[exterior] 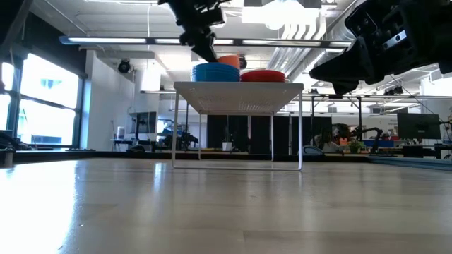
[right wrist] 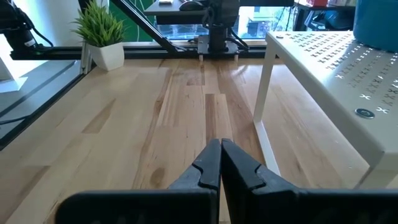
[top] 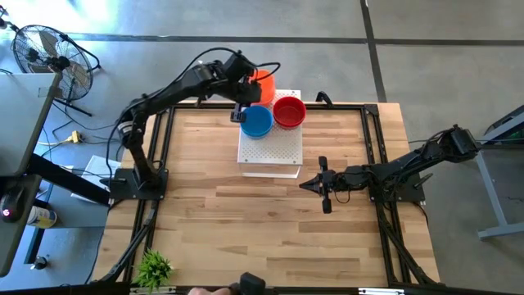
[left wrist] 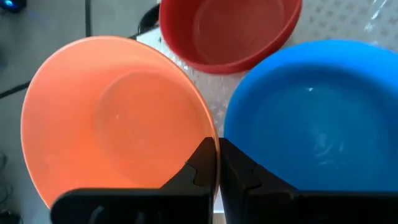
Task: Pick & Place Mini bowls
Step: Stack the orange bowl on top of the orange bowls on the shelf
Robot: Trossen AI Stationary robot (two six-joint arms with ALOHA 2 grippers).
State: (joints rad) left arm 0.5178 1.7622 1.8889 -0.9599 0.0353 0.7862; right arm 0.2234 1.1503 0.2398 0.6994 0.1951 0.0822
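My left gripper (top: 248,102) is shut on an orange mini bowl (top: 263,82) above the far left corner of the white perforated board (top: 270,152), a raised stand on thin legs. A blue mini bowl (top: 256,121) and a red one (top: 289,111) sit on the far part of the board's top. In the low view they look like low stacks, blue (exterior: 215,72) and red (exterior: 263,75). My right gripper (top: 306,185) is shut and holds nothing, well above the table just right of the board's near right corner. My left gripper pinches the orange bowl's rim (left wrist: 210,134) on the side nearest the blue bowl. One finger is inside the bowl and one outside. The fingers slant downward from the table's left. The bowl sits tilted in the hold, higher than the blue bowl's rim (exterior: 229,61).
A small potted plant (top: 154,266) stands at the near left edge. A black frame rail (top: 155,164) runs round the tabletop. The board's thin white legs (right wrist: 261,93) stand close to my right gripper. Bare wood (top: 246,229) stretches across the table's near half.
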